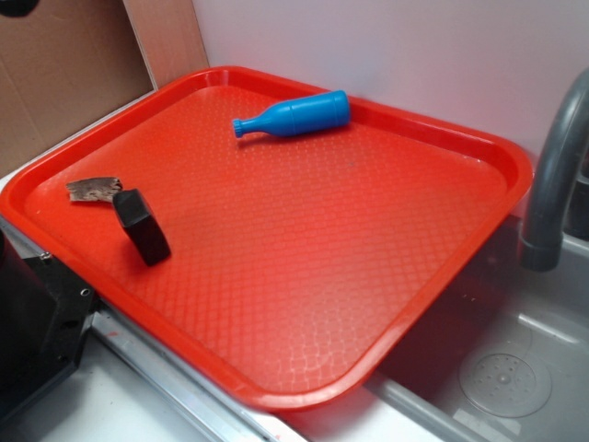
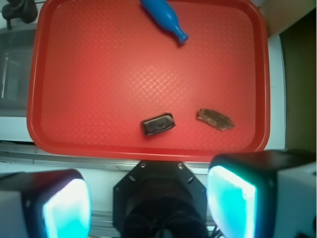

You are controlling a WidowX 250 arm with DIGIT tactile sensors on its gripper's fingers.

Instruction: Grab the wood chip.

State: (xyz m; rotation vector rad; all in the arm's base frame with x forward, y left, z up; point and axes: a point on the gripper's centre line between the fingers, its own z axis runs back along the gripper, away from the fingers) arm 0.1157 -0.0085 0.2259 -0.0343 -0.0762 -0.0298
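The wood chip (image 1: pixel 93 189) is a small flat brown-grey sliver lying on the red tray (image 1: pixel 304 276) near its left edge. In the wrist view the wood chip (image 2: pixel 215 119) lies to the right of the black block (image 2: pixel 158 124). My gripper (image 2: pixel 148 203) is open and empty, high above the counter just off the tray's near edge; its two fingers (image 2: pixel 233 198) show glowing cyan pads at the bottom of the wrist view. The gripper itself does not show in the exterior view.
The black block (image 1: pixel 141 226) stands just right of the chip. A blue plastic bottle (image 1: pixel 294 117) lies on its side at the tray's far side, also in the wrist view (image 2: pixel 165 17). The robot base (image 2: pixel 158 198) sits below the tray. A sink (image 1: pixel 506 368) with a grey faucet (image 1: pixel 552 175) is at right.
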